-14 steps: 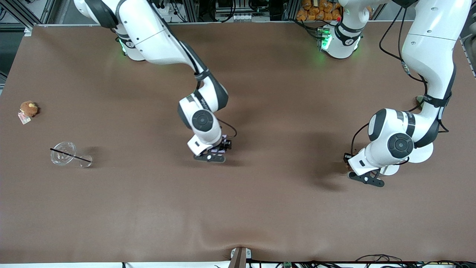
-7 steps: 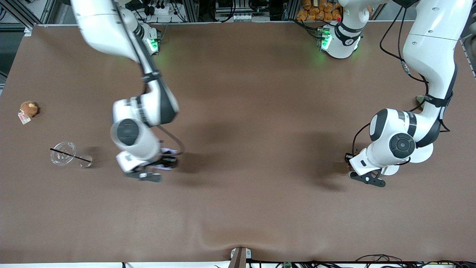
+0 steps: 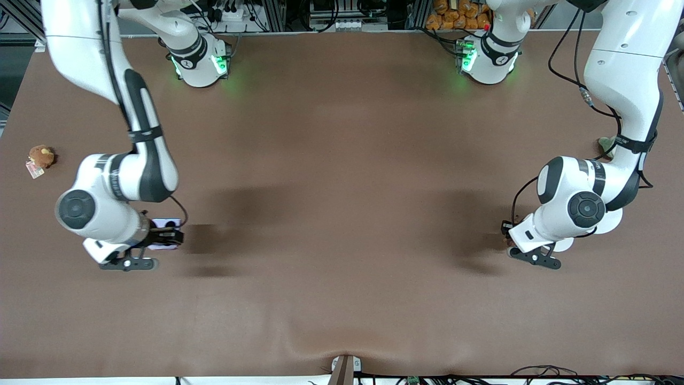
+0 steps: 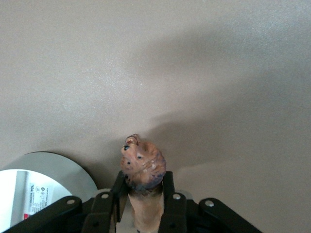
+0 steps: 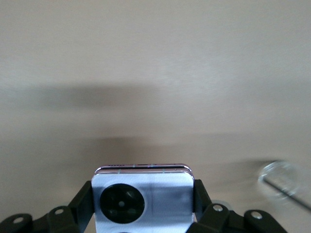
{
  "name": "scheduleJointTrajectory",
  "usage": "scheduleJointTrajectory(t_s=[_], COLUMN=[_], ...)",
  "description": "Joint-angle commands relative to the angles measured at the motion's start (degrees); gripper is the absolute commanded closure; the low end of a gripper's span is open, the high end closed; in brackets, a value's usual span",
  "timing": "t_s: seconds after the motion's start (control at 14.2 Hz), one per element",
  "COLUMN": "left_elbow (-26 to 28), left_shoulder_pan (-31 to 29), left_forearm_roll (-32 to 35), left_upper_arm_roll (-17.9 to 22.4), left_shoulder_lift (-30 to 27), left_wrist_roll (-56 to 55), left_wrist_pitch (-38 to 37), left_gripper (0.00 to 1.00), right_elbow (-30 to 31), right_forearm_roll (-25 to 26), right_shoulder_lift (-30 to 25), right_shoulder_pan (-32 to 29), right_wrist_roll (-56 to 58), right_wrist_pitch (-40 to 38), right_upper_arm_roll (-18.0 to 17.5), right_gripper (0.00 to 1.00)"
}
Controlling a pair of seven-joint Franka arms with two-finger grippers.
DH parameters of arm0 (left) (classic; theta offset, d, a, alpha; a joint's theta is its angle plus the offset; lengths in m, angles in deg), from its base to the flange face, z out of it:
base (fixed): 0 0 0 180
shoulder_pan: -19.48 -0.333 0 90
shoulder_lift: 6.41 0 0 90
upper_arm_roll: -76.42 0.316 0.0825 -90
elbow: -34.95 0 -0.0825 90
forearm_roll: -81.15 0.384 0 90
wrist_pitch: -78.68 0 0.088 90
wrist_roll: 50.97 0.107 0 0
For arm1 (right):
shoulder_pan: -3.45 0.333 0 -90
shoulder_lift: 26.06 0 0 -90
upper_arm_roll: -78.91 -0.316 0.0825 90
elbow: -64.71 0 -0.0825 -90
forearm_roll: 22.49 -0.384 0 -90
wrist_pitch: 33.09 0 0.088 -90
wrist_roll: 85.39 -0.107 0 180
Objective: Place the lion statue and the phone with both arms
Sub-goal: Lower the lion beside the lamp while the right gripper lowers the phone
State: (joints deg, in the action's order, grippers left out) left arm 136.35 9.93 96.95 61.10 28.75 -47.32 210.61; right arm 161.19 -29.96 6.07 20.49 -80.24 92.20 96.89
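My right gripper [image 3: 163, 235] is shut on the pale lavender phone [image 3: 166, 222] and holds it over the table toward the right arm's end. In the right wrist view the phone [image 5: 143, 194] sits between the fingers [image 5: 83, 204] of my right gripper [image 5: 143, 204], one black camera ring showing. My left gripper [image 4: 143, 194] is shut on the reddish-brown lion statue [image 4: 142, 165], whose head sticks out past the fingertips, low over the table. In the front view my left gripper [image 3: 510, 240] is toward the left arm's end, and the statue is mostly hidden there.
A round brown plush toy [image 3: 41, 156] with a tag lies near the table edge at the right arm's end. A clear cup with a straw [image 5: 279, 179] lies near the right gripper, hidden by the arm in the front view. A white disc [image 3: 606, 220] lies beside the left gripper [image 4: 43, 187].
The right arm has swung from the middle of the table toward its own end, carrying the phone. The left arm has barely moved and still holds the statue.
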Motion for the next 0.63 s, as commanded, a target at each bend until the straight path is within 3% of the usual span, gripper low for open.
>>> scheduleJointTrajectory(t_s=[0.0,0.21,0.28,0.35,0.56], left_elbow=[0.9,0.7,0.7,0.7,0.6], left_shoulder_pan=[-0.8,-0.9,-1.0,-1.2,-0.9], left_forearm_roll=[1.4,1.4,1.4,1.4,1.4], left_upper_arm_roll=[-0.6,-0.6,-0.5,-0.6,-0.6], left_shoulder_lift=[-0.4,-0.4,-0.4,-0.4,-0.4], left_wrist_roll=[0.4,0.4,0.4,0.5,0.4], left_wrist_pitch=[1.1,1.1,1.5,1.8,1.8], left_gripper=[1.0,1.0,0.94,0.81,0.09], right_elbow=[0.0,-0.2,-1.2,-1.7,-6.1], right_forearm_roll=[-1.0,-1.1,-1.2,-2.2,-4.7], right_shoulder_lift=[1.1,3.0,5.0,6.7,10.6], right_shoulder_pan=[-2.4,-2.9,-3.9,-4.3,-4.3], right_wrist_roll=[8.2,8.5,8.2,7.9,7.7], right_wrist_pitch=[2.9,3.3,3.3,3.3,3.3], right_upper_arm_roll=[-0.9,-0.9,-0.9,-0.9,-0.9], right_gripper=[1.0,1.0,1.0,1.0,1.0])
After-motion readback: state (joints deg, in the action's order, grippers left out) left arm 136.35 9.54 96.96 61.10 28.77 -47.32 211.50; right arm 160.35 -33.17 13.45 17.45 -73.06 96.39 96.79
